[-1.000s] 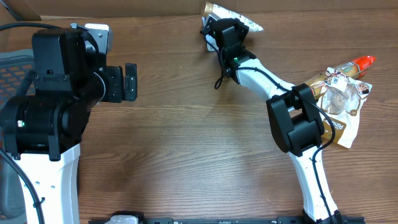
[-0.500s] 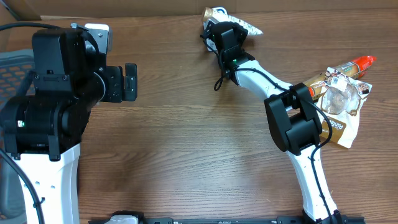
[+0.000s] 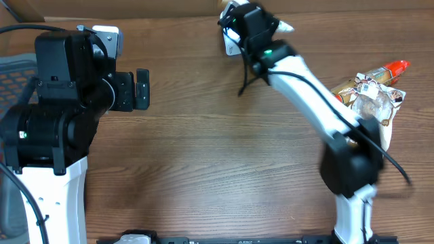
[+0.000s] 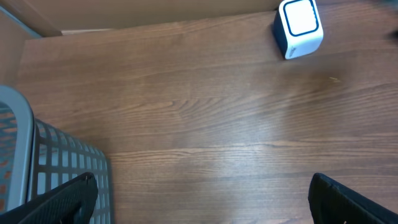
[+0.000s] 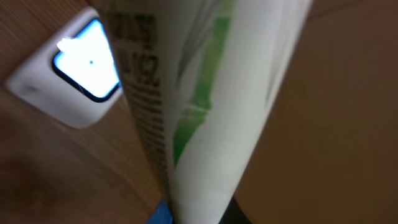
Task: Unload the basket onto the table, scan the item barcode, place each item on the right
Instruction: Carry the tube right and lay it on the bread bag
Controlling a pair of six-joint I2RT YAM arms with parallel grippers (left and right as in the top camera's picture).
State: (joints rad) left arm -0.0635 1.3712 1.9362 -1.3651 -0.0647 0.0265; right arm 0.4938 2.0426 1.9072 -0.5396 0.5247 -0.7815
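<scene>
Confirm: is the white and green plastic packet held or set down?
Held: the right gripper is shut on the white and green plastic packet, above the white box scanner.

The left arm and right arm pair white links with black joint housings and black cables; the left gripper is black.

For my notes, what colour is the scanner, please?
The scanner is white with dark-blue edging; best in left wrist view.
</scene>
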